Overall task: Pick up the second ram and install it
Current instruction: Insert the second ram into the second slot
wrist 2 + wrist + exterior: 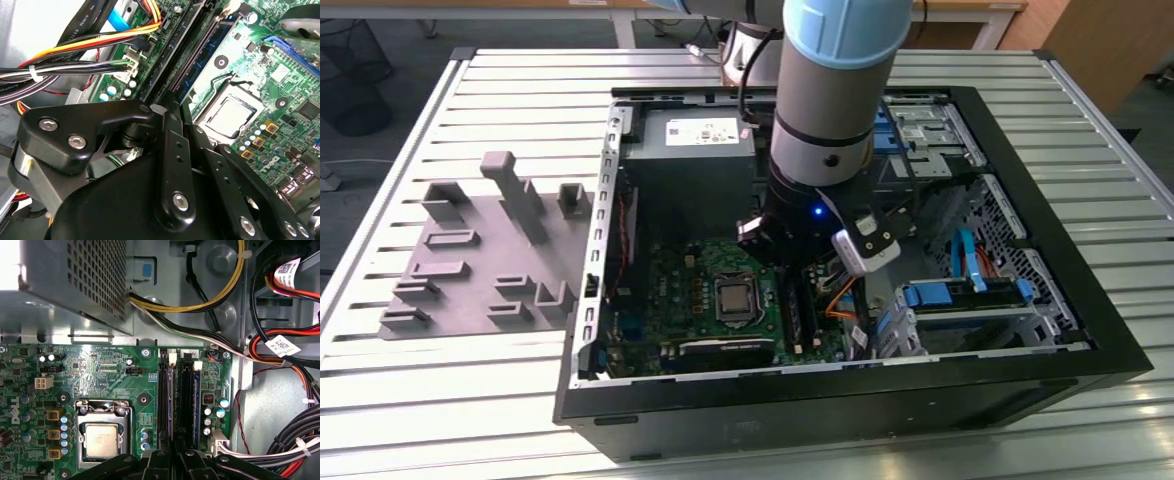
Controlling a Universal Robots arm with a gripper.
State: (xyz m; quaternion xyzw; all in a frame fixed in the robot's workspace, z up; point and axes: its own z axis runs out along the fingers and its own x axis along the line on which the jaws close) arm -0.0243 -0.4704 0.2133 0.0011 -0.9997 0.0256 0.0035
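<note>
Slatted metal table carries open computer case and grey slotted blocks. We see gripper low over motherboard, beside silver processor, at memory slots. Second ram stands seated in slot. We see jaws shut.

Arm reaching straight down, gripper low

The arm stands nearly vertical, its wrist pointing downward with a small blue light lit on it. Below the wrist, the black gripper shows its linkages converging, the fingers drawn close together around the jaw line.
</note>
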